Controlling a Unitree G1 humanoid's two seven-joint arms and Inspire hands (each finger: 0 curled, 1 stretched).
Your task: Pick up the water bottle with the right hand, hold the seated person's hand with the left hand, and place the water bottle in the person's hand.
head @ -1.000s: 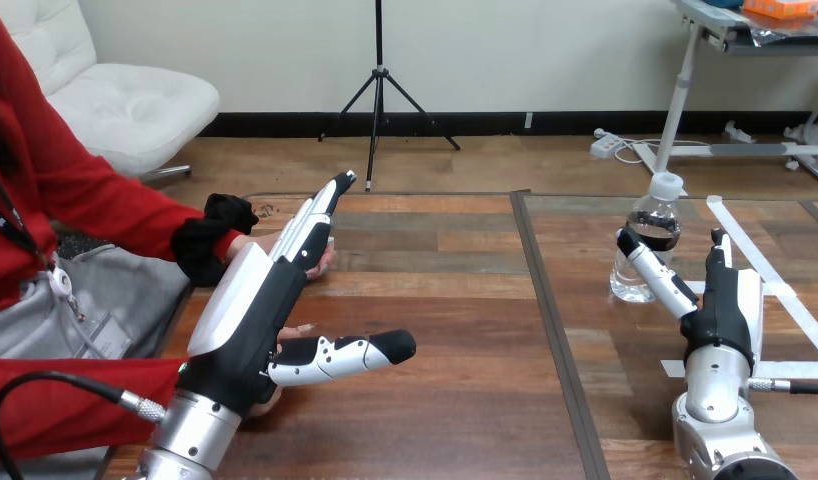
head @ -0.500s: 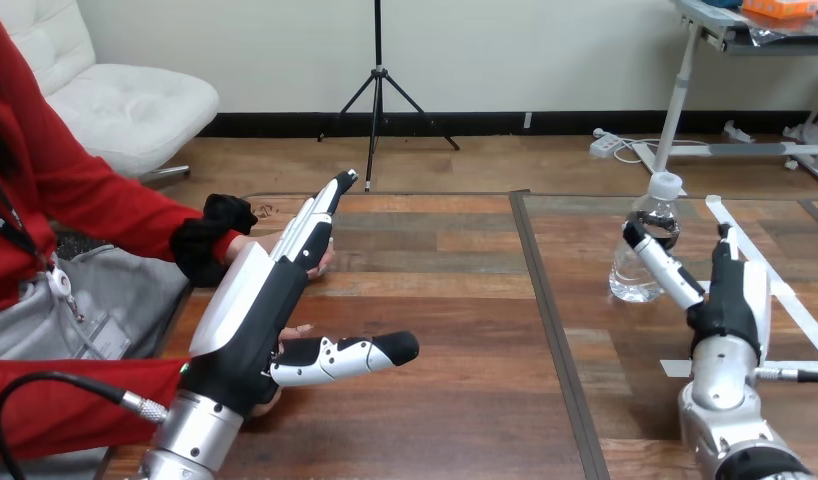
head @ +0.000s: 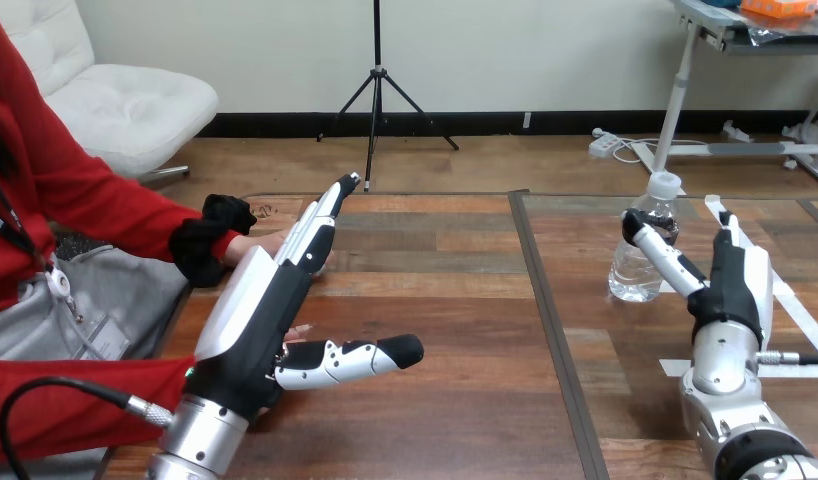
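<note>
The water bottle, clear with a white cap, is seen standing upright on the right half of the wooden table, just left of a set of white tape strips. The right hand is raised from the table's lower right, with the bottle at about 10 o'clock from its palm. Its fingers are held straight towards 12 o'clock and its thumb is stretched out towards 10 o'clock across the front of the bottle. The hand is spread apart and nothing is clasped; whether the thumb touches the bottle cannot be told. The left hand is extended over the table's left part, also spread apart. Its straight fingers are aimed towards 1 o'clock and its thumb towards 3 o'clock. The person's hand is found at about 12 o'clock from the left palm, reaching in from 9 o'clock and partly hidden behind the robot's fingers. No finger or thumb is curled round it, and contact between the two cannot be judged. The bottle is set well apart from the person's hand, far off at its 3 o'clock.
</note>
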